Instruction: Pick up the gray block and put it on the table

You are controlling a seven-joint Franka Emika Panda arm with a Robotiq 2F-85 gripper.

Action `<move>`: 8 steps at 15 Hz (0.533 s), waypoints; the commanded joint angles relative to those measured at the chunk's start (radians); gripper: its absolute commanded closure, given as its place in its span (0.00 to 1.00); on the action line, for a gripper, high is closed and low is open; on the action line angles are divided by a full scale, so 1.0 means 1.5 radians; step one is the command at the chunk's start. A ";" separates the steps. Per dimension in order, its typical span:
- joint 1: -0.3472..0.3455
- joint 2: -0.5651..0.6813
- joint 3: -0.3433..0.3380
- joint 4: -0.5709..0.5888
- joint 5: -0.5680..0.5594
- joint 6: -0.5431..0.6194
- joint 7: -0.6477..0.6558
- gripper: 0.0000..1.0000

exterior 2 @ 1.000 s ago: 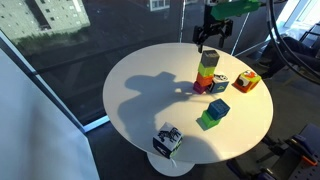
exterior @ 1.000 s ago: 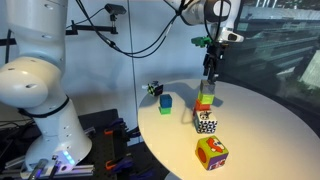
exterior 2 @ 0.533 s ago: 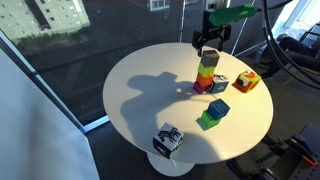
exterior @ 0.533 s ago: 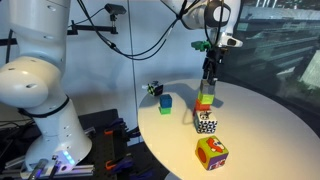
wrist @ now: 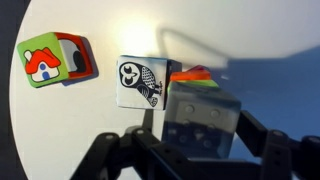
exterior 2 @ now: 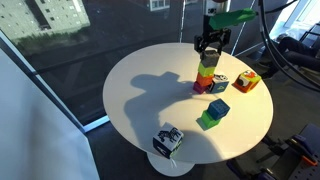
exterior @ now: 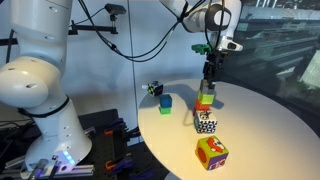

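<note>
The gray block [wrist: 200, 118] sits between my gripper's [wrist: 202, 135] fingers in the wrist view, which are not yet closed on its two sides. It is on top of a stack of coloured blocks [exterior: 205, 99] [exterior 2: 207, 75] on the round off-white table [exterior: 260, 125] [exterior 2: 150, 95]. In both exterior views the gripper [exterior: 209, 76] [exterior 2: 208, 50] hangs straight down over the stack's top. Orange and green edges of the stack show just behind the gray block in the wrist view.
A black-and-white owl cube [wrist: 143, 82] [exterior: 205, 124] [exterior 2: 219, 84] stands beside the stack. A house-picture cube [wrist: 47, 60] [exterior: 210, 153] [exterior 2: 247, 80] is further off. A blue and green block pair [exterior 2: 212, 113] [exterior: 165, 104] and a patterned cube [exterior 2: 167, 139] [exterior: 153, 89] lie near the table edge.
The gripper has come down a little onto the top of the stack. The blocks on the table have not moved.
</note>
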 commanded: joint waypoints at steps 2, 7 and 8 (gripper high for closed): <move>0.008 -0.007 -0.009 0.003 -0.005 -0.013 0.011 0.57; 0.001 -0.035 -0.008 -0.001 0.004 -0.035 -0.004 0.70; 0.000 -0.042 -0.009 -0.001 0.004 -0.042 -0.004 0.71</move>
